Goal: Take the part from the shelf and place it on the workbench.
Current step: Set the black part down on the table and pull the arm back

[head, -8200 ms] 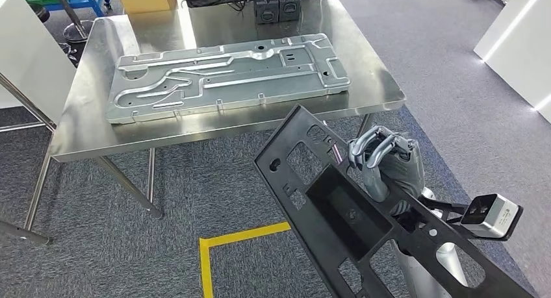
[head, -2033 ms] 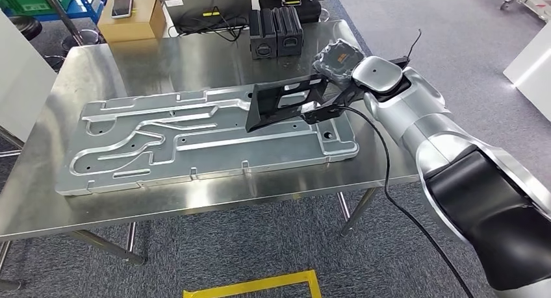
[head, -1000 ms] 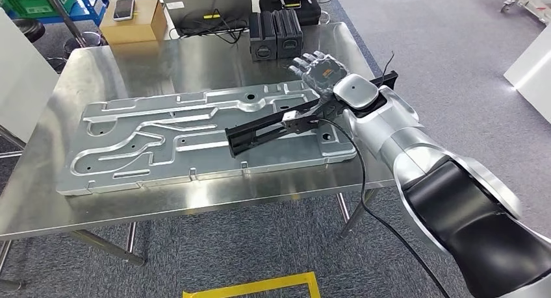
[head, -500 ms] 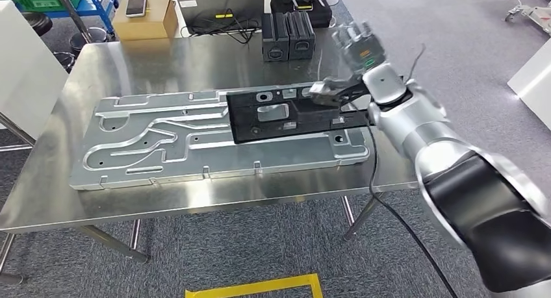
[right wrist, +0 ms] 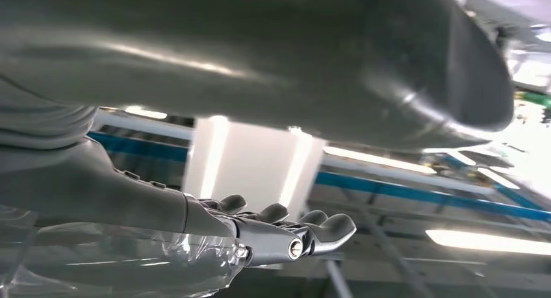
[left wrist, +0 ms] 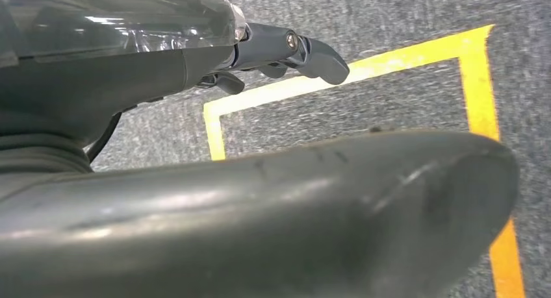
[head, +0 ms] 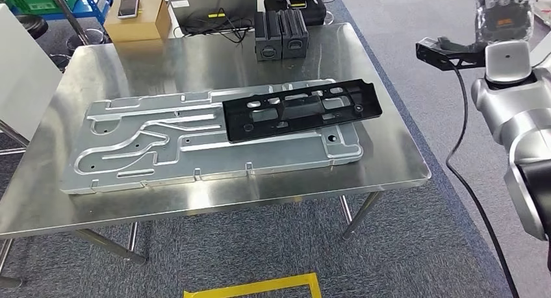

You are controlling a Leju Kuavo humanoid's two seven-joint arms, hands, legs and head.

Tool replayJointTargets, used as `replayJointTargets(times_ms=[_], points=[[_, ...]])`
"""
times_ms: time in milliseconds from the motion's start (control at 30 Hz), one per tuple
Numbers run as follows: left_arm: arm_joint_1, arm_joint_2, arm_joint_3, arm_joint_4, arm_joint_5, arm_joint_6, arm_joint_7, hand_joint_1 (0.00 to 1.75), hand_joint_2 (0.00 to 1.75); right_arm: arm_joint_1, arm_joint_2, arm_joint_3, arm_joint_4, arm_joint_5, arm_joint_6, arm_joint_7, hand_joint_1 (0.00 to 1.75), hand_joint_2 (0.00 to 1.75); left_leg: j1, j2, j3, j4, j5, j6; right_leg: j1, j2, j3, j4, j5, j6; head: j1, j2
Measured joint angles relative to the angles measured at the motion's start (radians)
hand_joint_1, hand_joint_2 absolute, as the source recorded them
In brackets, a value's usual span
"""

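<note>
Part [head: 300, 110]: black plastic frame with cut-outs and a recessed centre, lying flat on the right half of the metal panel [head: 149, 142], its right end reaching just past the panel's edge. No hand touches it.

Metal panel: large stamped silver sheet with raised channels, lying flat across the middle of the table [head: 396, 161].

Table: stainless steel top on metal legs, standing on grey carpet.

Right hand [head: 501, 12]: raised at 2 o'clock from the part, well apart from the table, fingers straight and spread, holding nothing; the right wrist view shows the same extended fingers [right wrist: 325, 228] against ceiling lights.

Left hand [left wrist: 286, 51]: seen in the left wrist view hanging above grey carpet and yellow floor tape [left wrist: 481, 77], its fingers loosely extended with nothing in them.

Black cases [head: 281, 33]: two, standing side by side at 12 o'clock from the part, at the table's far edge.

Cardboard box [head: 138, 20]: at 11 o'clock, beyond the table's far edge, with a phone [head: 128, 6] lying on top.
</note>
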State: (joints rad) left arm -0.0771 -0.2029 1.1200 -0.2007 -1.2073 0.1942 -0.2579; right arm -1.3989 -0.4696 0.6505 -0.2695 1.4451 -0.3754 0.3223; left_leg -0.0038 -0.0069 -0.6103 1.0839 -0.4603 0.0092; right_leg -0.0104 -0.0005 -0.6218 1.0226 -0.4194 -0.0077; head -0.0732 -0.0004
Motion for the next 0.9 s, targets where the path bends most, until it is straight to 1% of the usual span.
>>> replayJointTargets(times_ms=[33,67,133,167,200,233,300,333,367,400,433,467,500,533,567,600,633,667,700,733,767,800,833,867,900], points=[[-0.001,0.001,0.0,0.0,0.0,0.0,-0.001,0.0,0.0,0.0,-0.01,-0.004,0.001,0.0,0.0,0.0,0.0,0.0,-0.002,0.0,0.021,-0.044,0.012,0.006,0.0,0.001,0.0,0.0,0.001,0.005,0.0,0.0],[-0.002,0.002,0.0,0.0,0.0,0.0,-0.002,0.0,0.0,0.001,-0.019,-0.007,0.002,0.0,0.0,0.001,0.0,0.0,-0.004,0.0,0.03,-0.061,0.01,0.01,0.0,0.001,0.0,-0.001,0.002,0.01,0.0,0.0],[-0.002,0.002,0.0,0.0,0.0,0.0,-0.003,0.0,0.0,0.005,-0.034,-0.012,0.002,0.002,-0.002,0.013,0.0,0.0,-0.004,0.001,0.034,-0.073,0.016,0.017,-0.002,0.004,0.0,-0.005,0.005,0.022,0.0,0.0],[-0.003,0.003,0.0,0.0,-0.001,0.0,-0.004,0.0,0.0,0.007,-0.043,-0.015,0.002,0.003,-0.008,0.025,0.0,0.0,-0.002,0.003,0.039,-0.083,0.022,0.022,-0.002,0.005,-0.001,-0.002,0.001,0.027,0.0,0.0],[-0.004,0.003,0.0,0.0,-0.002,0.0,-0.005,0.0,0.0,0.009,-0.056,-0.021,0.002,0.003,-0.023,0.04,0.0,0.0,-0.001,0.004,0.044,-0.095,0.029,0.028,-0.002,0.005,-0.008,0.016,-0.012,0.031,0.0,0.0],[-0.006,0.003,0.0,0.0,-0.003,0.0,-0.006,0.0,0.0,0.012,-0.073,-0.031,0.002,-0.001,-0.049,0.053,0.0,0.0,0.001,0.003,0.048,-0.104,0.035,0.033,-0.003,0.006,-0.025,0.056,-0.037,0.035,0.0,0.0],[-0.007,0.003,0.0,0.0,-0.005,0.0,-0.006,0.0,0.0,0.025,-0.124,-0.064,0.002,-0.018,-0.12,0.066,0.0,0.0,0.0,-0.004,0.047,-0.107,0.039,0.039,-0.005,0.005,-0.081,0.183,-0.1,0.043,0.0,0.0],[-0.005,0.003,0.0,0.0,-0.005,0.0,-0.004,0.0,0.0,0.037,-0.152,-0.084,0.002,-0.033,-0.153,0.066,0.0,0.0,0.0,-0.008,0.047,-0.105,0.039,0.039,-0.007,0.005,-0.107,0.238,-0.119,0.047,0.0,0.0],[-0.003,0.003,0.0,0.0,-0.003,0.0,0.001,0.0,0.0,0.056,-0.183,-0.108,0.002,-0.059,-0.185,0.059,0.0,0.0,0.001,-0.011,0.047,-0.103,0.038,0.039,-0.009,0.005,-0.119,0.261,-0.12,0.051,0.0,0.0],[-0.001,0.003,0.0,0.0,-0.002,0.001,0.008,0.0,0.0,0.082,-0.217,-0.135,0.002,-0.098,-0.213,0.047,0.0,0.0,0.002,-0.014,0.047,-0.1,0.035,0.038,-0.012,0.004,-0.11,0.243,-0.101,0.055,0.0,0.0],[0.0,0.003,0.0,0.0,0.0,0.002,0.016,0.0,0.0,0.118,-0.255,-0.169,0.002,-0.151,-0.241,0.029,0.0,0.0,0.003,-0.018,0.047,-0.096,0.031,0.035,-0.015,0.002,-0.08,0.184,-0.068,0.059,0.0,0.0],[0.001,0.002,0.0,0.0,0.001,0.004,0.025,0.0,0.0,0.168,-0.296,-0.211,0.002,-0.219,-0.268,0.006,0.0,0.0,0.004,-0.024,0.047,-0.091,0.027,0.032,-0.017,-0.002,-0.04,0.108,-0.039,0.059,0.0,0.0],[0.002,0.002,0.0,0.0,0.001,0.006,0.035,0.0,0.0,0.235,-0.337,-0.264,0.001,-0.303,-0.29,-0.019,0.0,0.0,0.005,-0.03,0.047,-0.086,0.022,0.028,-0.014,-0.005,-0.005,0.039,-0.017,0.058,0.0,0.0],[0.003,0.002,0.0,0.0,0.0,0.008,0.045,0.0,0.0,0.322,-0.373,-0.325,0.0,-0.393,-0.306,-0.047,0.0,0.0,0.007,-0.038,0.047,-0.083,0.018,0.023,-0.01,-0.009,0.02,-0.007,-0.007,0.053,0.0,0.0],[0.005,0.002,0.0,0.001,-0.002,0.01,0.056,0.0,0.0,0.427,-0.403,-0.393,0.0,-0.482,-0.316,-0.072,0.0,0.0,0.01,-0.045,0.048,-0.082,0.015,0.018,-0.003,-0.013,0.033,-0.027,-0.008,0.046,0.0,0.0],[0.007,0.001,0.0,0.002,-0.004,0.012,0.065,0.0,0.0,0.545,-0.424,-0.472,0.0,-0.565,-0.321,-0.093,0.0,0.0,0.013,-0.052,0.049,-0.083,0.014,0.014,0.005,-0.017,0.037,-0.031,-0.008,0.04,0.001,0.0],[0.01,0.0,0.0,0.002,-0.006,0.015,0.071,0.0,0.0,0.668,-0.434,-0.556,-0.004,-0.62,-0.322,-0.114,0.0,0.0,0.016,-0.058,0.049,-0.085,0.011,0.009,0.006,-0.021,0.041,-0.034,-0.009,0.033,0.001,0.0],[0.014,0.0,0.0,0.003,-0.009,0.017,0.074,0.0,0.0,0.788,-0.436,-0.653,-0.013,-0.647,-0.322,-0.135,0.0,0.0,0.018,-0.054,0.048,-0.079,0.001,0.006,0.006,-0.027,0.043,-0.037,-0.009,0.026,0.001,0.0],[0.018,-0.001,0.0,0.004,-0.012,0.019,0.074,0.0,0.0,0.899,-0.428,-0.756,-0.027,-0.649,-0.323,-0.157,0.0,0.0,0.017,-0.045,0.042,-0.06,-0.019,0.003,0.004,-0.031,0.044,-0.04,-0.01,0.019,0.001,0.0],[0.02,0.0,0.001,0.004,-0.014,0.021,0.072,0.0,0.0,0.995,-0.412,-0.865,-0.041,-0.622,-0.323,-0.179,0.0,0.0,0.015,-0.032,0.028,-0.023,-0.051,0.002,0.002,-0.034,0.043,-0.041,-0.01,0.012,0.001,0.0],[0.02,0.0,0.001,0.004,-0.013,0.023,0.07,0.0,0.0,1.071,-0.39,-0.971,-0.052,-0.585,-0.323,-0.194,0.0,0.0,0.014,-0.019,0.008,0.034,-0.091,0.002,0.002,-0.036,0.042,-0.042,-0.011,0.008,0.001,0.0],[0.019,0.002,0.002,0.004,-0.011,0.023,0.069,0.0,0.0,1.132,-0.363,-1.07,-0.059,-0.545,-0.323,-0.202,0.0,0.0,0.013,-0.012,-0.018,0.101,-0.13,0.001,0.003,-0.035,0.042,-0.041,-0.012,0.005,0.001,0.0],[0.018,0.004,0.002,0.004,-0.008,0.024,0.068,0.0,0.0,1.184,-0.333,-1.164,-0.067,-0.508,-0.323,-0.203,0.0,0.0,0.012,-0.01,-0.04,0.161,-0.157,0.0,0.003,-0.034,0.042,-0.041,-0.013,0.004,0.001,0.0],[0.017,0.006,0.002,0.004,-0.006,0.023,0.07,0.0,0.0,1.226,-0.301,-1.247,-0.074,-0.481,-0.322,-0.202,0.0,0.0,0.012,-0.009,-0.05,0.195,-0.164,-0.001,0.004,-0.033,0.044,-0.04,-0.013,0.003,0.001,0.0],[0.016,0.009,0.002,0.004,-0.004,0.022,0.074,0.0,0.0,1.26,-0.266,-1.322,-0.08,-0.463,-0.322,-0.2,0.0,0.0,0.01,-0.009,-0.043,0.19,-0.151,0.0,0.004,-0.032,0.045,-0.038,-0.013,0.002,0.001,0.0]])
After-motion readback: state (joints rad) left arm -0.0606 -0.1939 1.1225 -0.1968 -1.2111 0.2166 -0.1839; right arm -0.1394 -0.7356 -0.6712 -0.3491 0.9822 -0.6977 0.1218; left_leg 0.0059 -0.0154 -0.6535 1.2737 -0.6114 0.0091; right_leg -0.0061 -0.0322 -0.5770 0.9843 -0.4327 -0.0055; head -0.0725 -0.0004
